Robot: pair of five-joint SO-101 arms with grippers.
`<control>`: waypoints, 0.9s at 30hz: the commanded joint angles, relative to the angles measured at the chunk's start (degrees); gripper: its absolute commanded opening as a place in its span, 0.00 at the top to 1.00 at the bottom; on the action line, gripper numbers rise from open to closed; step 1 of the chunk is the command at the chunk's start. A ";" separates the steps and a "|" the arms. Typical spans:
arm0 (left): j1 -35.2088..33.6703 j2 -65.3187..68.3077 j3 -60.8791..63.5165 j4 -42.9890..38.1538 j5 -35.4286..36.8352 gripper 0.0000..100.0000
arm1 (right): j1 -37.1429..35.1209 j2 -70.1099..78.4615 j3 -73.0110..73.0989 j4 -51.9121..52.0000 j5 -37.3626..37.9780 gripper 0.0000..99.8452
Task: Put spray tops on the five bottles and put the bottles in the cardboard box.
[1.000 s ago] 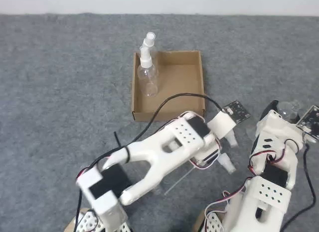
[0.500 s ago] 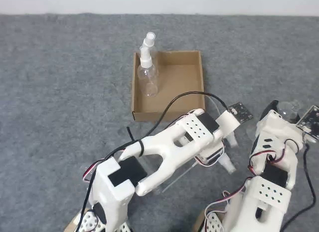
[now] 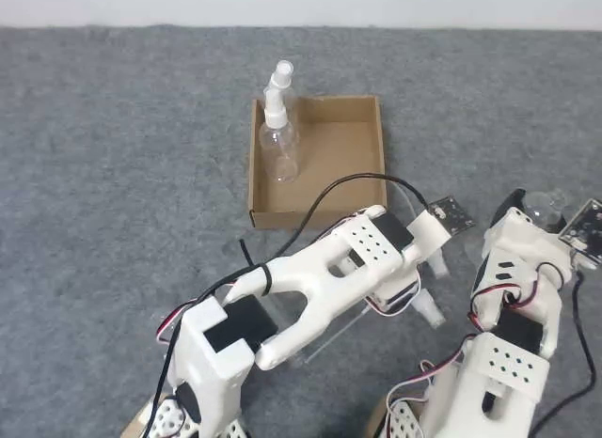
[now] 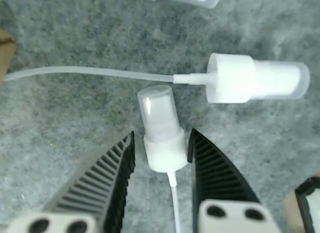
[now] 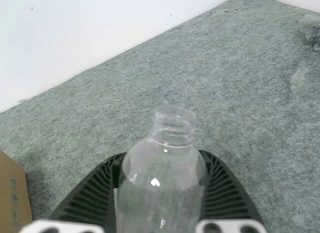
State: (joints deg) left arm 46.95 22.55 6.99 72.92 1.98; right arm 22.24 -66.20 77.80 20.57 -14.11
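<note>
Clasping a bottle (image 5: 172, 124), right claw (image 5: 162, 155) hides its base; left claw's (image 4: 162, 134) grip unclear.

The cardboard box (image 3: 343, 165) is shallow, brown and open-topped. In its 10 o'clock corner a front capped bottle (image 3: 279, 147) and a rear capped bottle (image 3: 283, 79) stand upright, both clear with white sprayers. At the box's 4 o'clock is an uncapped bottle (image 5: 161, 178), its threaded neck bare. At 5 o'clock one spray top (image 4: 162, 135) and a second spray top (image 4: 255, 83) lie on their sides, dip tubes attached.
</note>
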 commanded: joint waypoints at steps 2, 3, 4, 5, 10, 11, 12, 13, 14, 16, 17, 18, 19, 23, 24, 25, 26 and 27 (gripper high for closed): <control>0.26 -0.88 -2.77 0.44 0.00 0.84 | -0.57 -1.89 -2.73 -1.63 -0.62 0.93; 0.26 -0.88 -2.77 0.44 0.09 0.84 | -0.57 -1.89 -2.73 -1.63 -0.62 0.93; 0.26 -0.79 -2.68 0.44 0.09 0.84 | -0.57 -1.89 -2.73 -1.63 -0.62 0.93; 0.26 -0.79 -2.68 0.44 0.18 0.84 | -0.57 -1.89 -2.73 -1.63 -0.62 0.93; 0.26 -0.79 -1.19 0.18 0.18 0.84 | -0.66 -1.89 -2.64 -1.54 -0.62 0.93; 0.26 -0.79 -1.19 0.18 0.18 0.84 | -0.75 -1.89 -2.64 -1.54 -0.62 0.93; 0.26 -0.79 -1.19 0.18 0.18 0.84 | -1.10 -1.89 -2.64 -1.54 -0.53 0.93; 0.26 -0.79 -1.10 0.18 0.18 0.85 | -1.27 -1.89 -2.64 -1.54 -0.53 0.93; 0.26 -0.79 -1.10 0.18 0.09 0.86 | -1.27 -1.89 -2.55 -1.54 -0.53 0.93; 0.26 -0.79 -1.10 0.18 0.00 0.88 | -1.19 -1.89 -2.55 -1.54 -0.53 0.93; 0.26 -0.79 -1.10 0.18 0.00 0.89 | -1.19 -1.89 -2.55 -1.54 -0.53 0.93; 0.26 -0.79 -1.10 0.26 0.00 0.89 | -1.19 -1.89 -2.55 -1.54 -0.53 0.93; 0.26 -0.79 -1.10 0.26 0.00 0.90 | -1.19 -1.89 -2.55 -1.54 -0.53 0.93; 0.35 1.14 -1.36 0.44 0.00 0.90 | -1.19 -1.89 -2.55 -1.54 -0.44 0.93; 0.35 2.11 -1.45 0.35 0.00 0.90 | -1.19 -1.89 -2.55 -1.54 -0.44 0.93; 0.62 2.90 -1.71 0.35 0.00 0.90 | -1.19 -1.89 -2.55 -1.54 -0.44 0.93; 1.05 3.52 -2.33 0.70 0.00 0.90 | -1.19 -1.89 -2.55 -1.54 -0.44 0.93; 1.32 3.96 -3.03 1.67 0.00 0.90 | -1.19 -1.89 -2.55 -1.54 -0.44 0.93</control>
State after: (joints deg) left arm 47.12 24.92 6.73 72.48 1.98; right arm 21.54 -66.20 77.80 20.57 -14.11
